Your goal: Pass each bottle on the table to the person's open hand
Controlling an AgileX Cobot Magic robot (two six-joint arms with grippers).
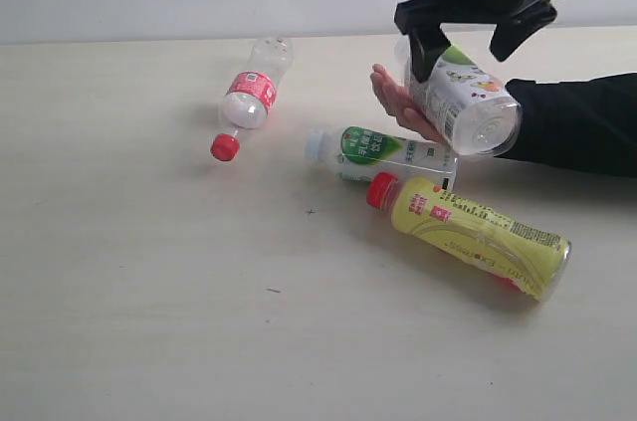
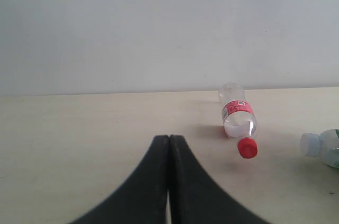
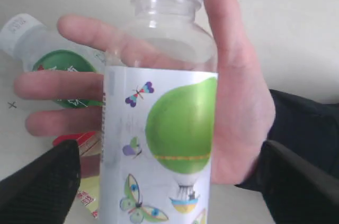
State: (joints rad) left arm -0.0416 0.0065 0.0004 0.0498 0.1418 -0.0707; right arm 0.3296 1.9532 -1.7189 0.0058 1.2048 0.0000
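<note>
Your right claw stands apart either side of the butterfly bottle, which lies on the person's open hand near the bench's far right edge. Your left claw is pressed together. The red-label bottle, white-green bottle and yellow bottle lying on it look light, thin-walled, slick and prone to roll, so take each across its labelled middle.

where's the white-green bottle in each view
exterior: white-green bottle lies mid-table, between the hand and the yellow bottle.
left wrist: only its white cap and shoulder show, cut off at the frame edge, beyond the red-cap bottle.
right wrist: it lies behind the hand's fingers.
shared landmark: its white cap, in all three.
</note>
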